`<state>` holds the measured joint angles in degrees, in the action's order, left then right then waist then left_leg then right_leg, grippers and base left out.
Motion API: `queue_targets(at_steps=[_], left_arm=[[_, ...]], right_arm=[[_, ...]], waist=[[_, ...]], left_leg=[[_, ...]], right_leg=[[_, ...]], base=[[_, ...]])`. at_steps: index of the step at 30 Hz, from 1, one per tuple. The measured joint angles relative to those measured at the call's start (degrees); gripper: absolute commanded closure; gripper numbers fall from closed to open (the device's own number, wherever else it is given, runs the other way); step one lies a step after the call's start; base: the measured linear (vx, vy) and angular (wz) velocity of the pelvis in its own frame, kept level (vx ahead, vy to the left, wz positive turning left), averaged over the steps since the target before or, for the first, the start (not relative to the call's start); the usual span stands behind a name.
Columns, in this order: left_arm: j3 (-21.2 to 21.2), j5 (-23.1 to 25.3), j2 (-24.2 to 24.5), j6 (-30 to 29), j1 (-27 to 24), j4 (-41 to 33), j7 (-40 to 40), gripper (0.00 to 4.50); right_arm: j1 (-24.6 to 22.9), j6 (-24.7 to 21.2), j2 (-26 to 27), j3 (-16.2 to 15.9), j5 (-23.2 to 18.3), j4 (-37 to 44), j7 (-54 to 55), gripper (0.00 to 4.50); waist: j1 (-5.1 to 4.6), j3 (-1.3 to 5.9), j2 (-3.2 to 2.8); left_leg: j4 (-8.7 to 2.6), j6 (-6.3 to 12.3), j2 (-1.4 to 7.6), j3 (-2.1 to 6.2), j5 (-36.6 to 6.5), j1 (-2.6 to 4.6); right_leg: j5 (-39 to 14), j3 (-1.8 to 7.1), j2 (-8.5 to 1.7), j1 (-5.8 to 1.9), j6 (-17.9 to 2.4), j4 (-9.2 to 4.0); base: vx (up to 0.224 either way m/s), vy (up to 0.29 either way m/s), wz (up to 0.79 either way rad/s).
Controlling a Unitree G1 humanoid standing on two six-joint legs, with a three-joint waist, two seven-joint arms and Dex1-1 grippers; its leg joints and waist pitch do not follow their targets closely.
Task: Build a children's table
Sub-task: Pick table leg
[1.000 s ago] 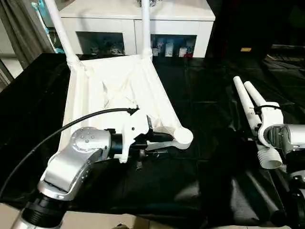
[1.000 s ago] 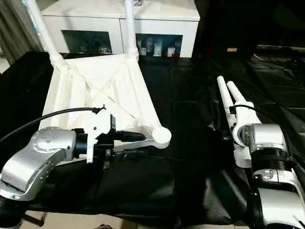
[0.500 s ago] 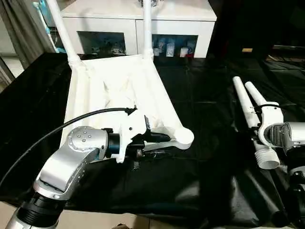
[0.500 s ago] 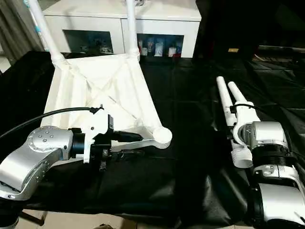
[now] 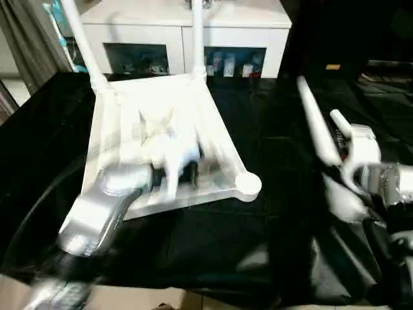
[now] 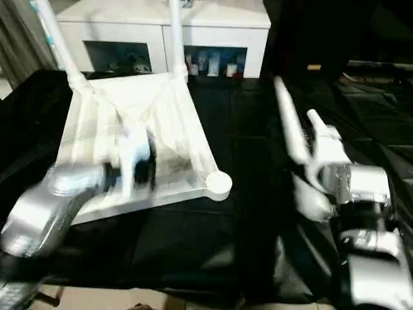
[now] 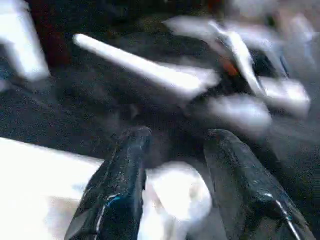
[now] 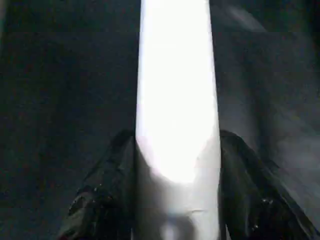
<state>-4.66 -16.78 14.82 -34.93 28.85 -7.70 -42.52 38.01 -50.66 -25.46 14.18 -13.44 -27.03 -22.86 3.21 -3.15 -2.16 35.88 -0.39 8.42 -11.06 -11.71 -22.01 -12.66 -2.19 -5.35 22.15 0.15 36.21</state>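
- The table top (image 5: 161,123) lies upside down on a black cloth (image 5: 213,252), its ribbed underside facing up. Everything below is placed from this top.
- Two legs (image 5: 79,40) stand upright in its far corner sockets, in front of a white cabinet (image 5: 187,26) behind the top.
- The left gripper (image 7: 175,165) hangs over the near part of the top, just above the ribs. Its two black fingers (image 7: 120,185) stand apart with nothing between them, and the near right corner socket (image 5: 248,184) shows white in the gap below.
- That corner socket is empty and rests on the cloth.
- To the right of the top, well apart from it, the right gripper (image 8: 175,165) is clamped on a leg (image 5: 316,123), one black finger on each side of the tube. The leg is lifted off the cloth and slants away from the robot.
- A second loose leg (image 5: 340,121) shows just beside the held one, partly hidden by the right wrist.
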Motion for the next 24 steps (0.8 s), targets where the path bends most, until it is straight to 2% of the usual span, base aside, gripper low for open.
queue_targets(at_steps=[2, 5, 8, 11, 12, 14, 16, 18, 24], left_arm=[[2.2, -1.7, -2.1, -0.4, 0.9, 0.4, 2.6, 2.41], [5.0, -3.8, -5.2, -2.0, 2.3, 2.9, 6.7, 2.41], [6.8, -7.6, -9.0, -4.6, 4.4, 4.1, 8.2, 2.41], [11.7, -13.9, -14.4, -9.4, 7.9, 6.8, 10.5, 2.41], [12.7, -15.6, -15.5, -10.2, 9.0, 7.9, 11.1, 2.12], [14.0, -18.0, -16.4, -11.3, 10.1, 9.3, 12.1, 2.05], [15.1, -19.5, -16.9, -11.4, 11.3, 10.6, 13.0, 1.99], [15.6, -19.7, -17.3, -11.5, 11.9, 11.2, 13.9, 1.62], [16.5, -21.7, -18.4, -13.1, 12.6, 12.2, 16.4, 1.61]], right_arm=[[-0.6, 1.7, 0.3, 1.0, -1.9, 2.6, -1.9, 2.69], [-5.4, 6.6, 2.8, 1.3, -6.3, 12.1, -8.2, 2.69], [-9.4, 7.6, 5.1, -2.3, -9.3, 20.4, -13.1, 2.69], [-11.6, 8.6, 7.0, -6.9, -10.0, 27.2, -15.1, 2.69], [-11.7, 8.9, 7.6, -8.8, -10.6, 29.0, -15.5, 2.69], [-11.7, 9.0, 8.3, -10.0, -11.0, 31.0, -15.6, 2.69], [-12.4, 9.0, 8.9, -9.8, -11.1, 31.9, -14.7, 2.69], [-13.4, 9.0, 9.3, -9.8, -11.1, 32.7, -14.4, 2.7], [-14.2, 9.2, 9.3, -10.7, -10.2, 33.4, -12.8, 2.7]], waist=[[0.33, 0.01, -0.01], [1.02, 0.01, 0.0], [1.64, 0.01, 0.0], [1.94, 0.01, 0.0], [1.95, 0.01, 0.0], [1.95, 0.01, 0.0], [2.11, 0.0, 0.01], [2.08, 0.0, 0.01], [1.9, 0.0, 0.0]], left_leg=[[0.0, 0.03, 0.0, 0.0, 0.0, -0.06], [0.0, 0.08, 0.04, 0.01, 0.0, -0.14], [0.09, 0.12, 0.04, 0.0, 0.0, -0.22], [0.18, 0.12, 0.04, 0.01, 0.0, -0.24], [0.18, 0.14, 0.04, 0.01, 0.0, -0.24], [0.19, 0.17, 0.04, 0.01, 0.0, -0.23], [0.21, 0.16, 0.03, 0.01, 0.0, -0.24], [0.21, 0.16, 0.02, 0.01, 0.0, -0.27], [0.18, 0.17, 0.04, 0.01, 0.0, -0.29]], right_leg=[[0.0, -0.03, 0.0, 0.02, 0.0, -0.04], [0.0, -0.07, 0.0, 0.07, 0.0, -0.07], [0.0, -0.04, 0.0, 0.13, 0.0, -0.07], [0.0, -0.03, 0.0, 0.14, -0.1, -0.02], [0.1, -0.03, 0.0, 0.13, -0.1, -0.03], [0.1, -0.03, 0.0, 0.11, -0.1, -0.04], [0.1, -0.03, 0.0, 0.07, -0.2, -0.08], [0.2, -0.01, -0.02, 0.07, -0.2, -0.17], [0.2, -0.06, -0.01, 0.08, -0.1, -0.23]], base=[[0.0, 0.0, 0.0], [0.0, 0.0, 0.0], [0.0, 0.0, 0.0], [0.0, 0.0, 0.0], [0.0, 0.0, 0.0], [0.0, 0.0, 0.0], [0.0, 0.0, 0.0], [0.0, 0.0, 0.0], [0.0, 0.0, 0.0]])
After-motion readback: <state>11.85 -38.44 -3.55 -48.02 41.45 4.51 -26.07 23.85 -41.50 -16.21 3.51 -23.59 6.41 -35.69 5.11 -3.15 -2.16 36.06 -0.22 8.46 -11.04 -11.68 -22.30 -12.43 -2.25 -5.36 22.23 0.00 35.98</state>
